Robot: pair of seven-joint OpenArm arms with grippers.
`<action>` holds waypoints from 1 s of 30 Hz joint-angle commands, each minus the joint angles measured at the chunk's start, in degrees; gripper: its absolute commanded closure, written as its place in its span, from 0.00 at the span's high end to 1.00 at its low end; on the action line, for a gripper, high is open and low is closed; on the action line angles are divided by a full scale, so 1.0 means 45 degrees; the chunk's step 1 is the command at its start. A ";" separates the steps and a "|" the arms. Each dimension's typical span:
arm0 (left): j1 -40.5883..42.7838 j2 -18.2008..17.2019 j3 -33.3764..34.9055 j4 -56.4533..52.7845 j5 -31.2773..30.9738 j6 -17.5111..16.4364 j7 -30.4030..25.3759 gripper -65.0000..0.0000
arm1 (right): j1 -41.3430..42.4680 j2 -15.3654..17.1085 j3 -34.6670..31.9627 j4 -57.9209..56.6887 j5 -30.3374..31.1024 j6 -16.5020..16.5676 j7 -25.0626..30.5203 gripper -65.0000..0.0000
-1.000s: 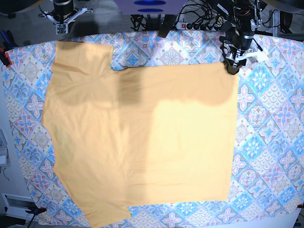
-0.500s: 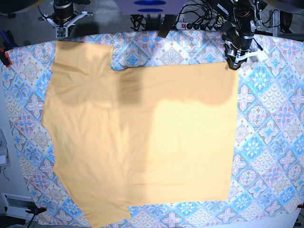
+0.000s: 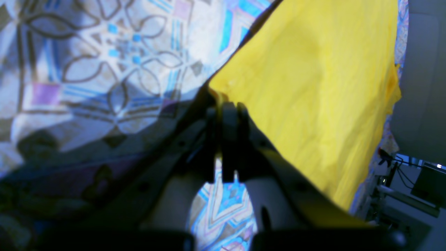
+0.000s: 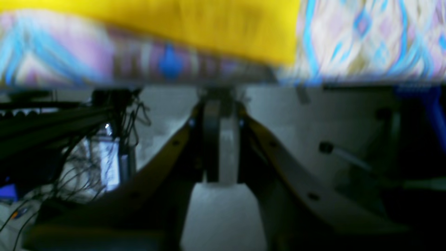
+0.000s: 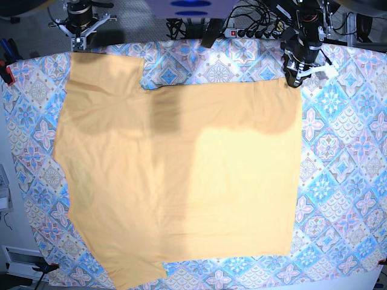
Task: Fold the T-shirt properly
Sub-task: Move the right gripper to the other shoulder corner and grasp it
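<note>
The pale orange-yellow T-shirt (image 5: 181, 175) lies spread flat on the patterned tablecloth (image 5: 344, 151), one sleeve at the far left and one at the near left. My left gripper (image 5: 293, 81) is at the shirt's far right corner. In the left wrist view it (image 3: 224, 104) is shut on that corner of the yellow cloth (image 3: 313, 87). My right gripper (image 5: 80, 41) hangs just past the table's far edge, above the far left sleeve. Its wrist view is blurred; the right gripper (image 4: 221, 104) has its fingers slightly apart with nothing between them, and the shirt's edge (image 4: 174, 21) is ahead.
A power strip with cables (image 5: 242, 31) lies behind the table's far edge. A red clamp (image 5: 6, 74) pins the tablecloth at the left edge. Bare patterned tablecloth (image 3: 87, 69) runs along the right side and far middle.
My left gripper has shut on the shirt's far right corner. The right arm has shifted a little behind the far left edge.
</note>
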 commanded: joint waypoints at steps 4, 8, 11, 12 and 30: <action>0.0133 0.0004 0.0037 0.0061 0.0100 0.0153 0.0443 0.00 | 0.0366 0.0282 0.0299 0.0182 -0.0022 -0.0104 0.0069 0.16; 0.0133 0.0004 0.0037 0.0061 0.0100 0.0153 0.0443 0.00 | 0.0600 0.0301 0.0807 0.0182 -0.0041 -0.0104 0.0069 0.19; 0.0133 0.0004 0.0037 0.0061 0.0100 0.0153 0.0443 0.00 | 0.0620 0.0301 0.0944 0.0221 -0.0803 -0.0104 0.0069 0.22; 0.0133 0.0004 0.0037 0.0061 0.0100 0.0153 0.0443 0.00 | 0.0620 0.0301 0.0944 0.0299 -0.0960 -0.0104 0.0069 0.22; 0.0094 0.0024 0.0056 0.0041 0.0158 0.0153 0.0443 0.00 | 0.0756 0.0809 0.1335 0.2350 0.4276 -0.0065 -0.2412 0.35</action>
